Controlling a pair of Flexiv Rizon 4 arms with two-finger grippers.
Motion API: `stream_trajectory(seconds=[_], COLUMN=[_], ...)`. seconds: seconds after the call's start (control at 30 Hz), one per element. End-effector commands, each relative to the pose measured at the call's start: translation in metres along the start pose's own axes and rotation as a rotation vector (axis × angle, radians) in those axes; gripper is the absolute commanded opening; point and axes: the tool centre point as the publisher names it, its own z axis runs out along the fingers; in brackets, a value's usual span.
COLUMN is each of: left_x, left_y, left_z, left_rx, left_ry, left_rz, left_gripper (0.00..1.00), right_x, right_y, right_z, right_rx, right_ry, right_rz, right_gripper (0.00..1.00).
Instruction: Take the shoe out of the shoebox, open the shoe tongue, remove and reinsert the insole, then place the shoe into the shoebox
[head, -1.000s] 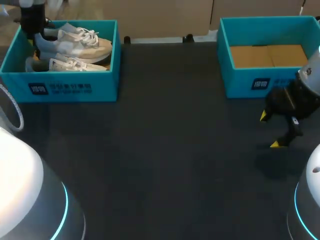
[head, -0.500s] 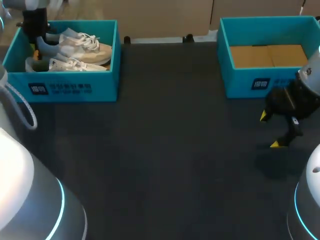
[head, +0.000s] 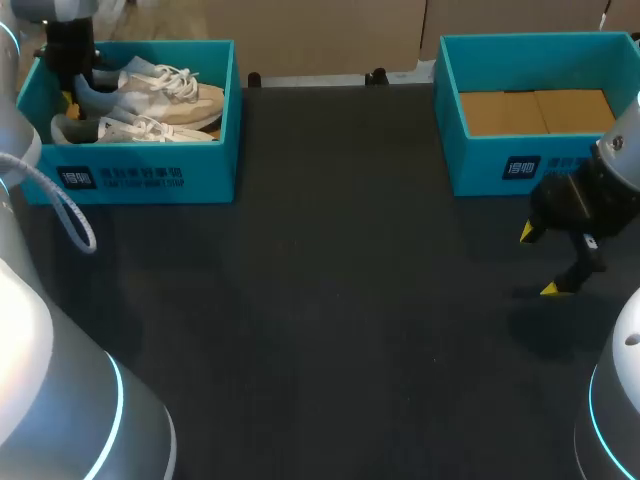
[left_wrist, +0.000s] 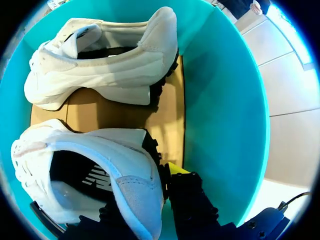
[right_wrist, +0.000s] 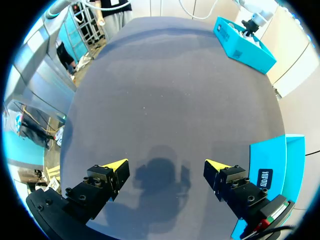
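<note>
Gripping the heel of a white lace-up sneaker (left_wrist: 95, 165) with a grey heel patch, the left claw (left_wrist: 145, 186) has one yellow-tipped finger against the outside of the heel. The other finger is mostly hidden by the shoe. That sneaker sits inside a teal cardboard shoebox (head: 150, 175) at the table's far left corner, its heel toward the box's left end wall. A second white sneaker (left_wrist: 100, 55) lies beside it on the brown cardboard floor, nearer the box's front wall. Across the dark grey tabletop (head: 330, 300) stands a second teal cardboard box (head: 520, 165), showing only its brown floor. Just in front of it the right claw (right_wrist: 165, 172) hangs above the table — fingers spread wide, holding nothing.
</note>
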Motion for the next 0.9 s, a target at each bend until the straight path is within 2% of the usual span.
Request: stream_trajectory(seconds=[0.03,0.07,0.1,0.13,0.2,0.3,0.4,0.43,0.5,0.63,0.67,0.9], left_x=[0.003,0.003,0.002,0.003,0.003,0.004,0.004,0.004,0.005,0.004,0.005,0.003], left_y=[0.004,0.004,0.004,0.004,0.003,0.002,0.001,0.0,-0.002,-0.005,-0.007,-0.02], left_z=[0.0,0.0,0.0,0.0,-0.001,-0.003,-0.006,-0.009,-0.014,-0.027,-0.033,-0.071], left_rx=[0.009,0.006,0.006,0.005,0.001,-0.004,-0.006,-0.008,-0.012,-0.028,-0.031,-0.073], left_ry=[-0.016,-0.022,-0.028,-0.031,-0.037,-0.043,-0.05,-0.058,-0.07,-0.098,-0.112,-0.121], left_rz=[0.009,0.013,0.016,0.017,0.02,0.026,0.027,0.026,0.024,0.018,0.014,-0.008], left_gripper=[0.0,0.1,0.13,0.25,0.35,0.46,0.51,0.55,0.72,0.97,1.0,1.0], right_x=[0.001,0.001,0.001,0.001,0.001,0.001,0.001,0.001,0.001,0.001,0.001,0.001], right_y=[0.0,0.0,0.0,0.0,0.0,0.0,0.0,0.0,0.0,0.0,0.0,0.0], right_z=[0.0,0.0,0.0,0.0,0.0,0.0,0.0,0.0,0.0,0.0,0.0,0.0], right_rx=[0.002,0.002,0.002,0.002,0.002,0.002,0.002,0.002,0.002,0.002,0.002,0.002], right_ry=[-0.002,-0.002,-0.002,-0.002,-0.002,-0.002,-0.002,-0.002,-0.002,-0.002,-0.002,-0.002], right_rz=[-0.001,-0.001,-0.001,-0.001,-0.001,-0.001,-0.001,-0.001,-0.001,-0.001,-0.001,-0.001], right_gripper=[1.0,1.0,1.0,1.0,1.0,1.0,1.0,1.0,1.0,1.0,1.0,1.0])
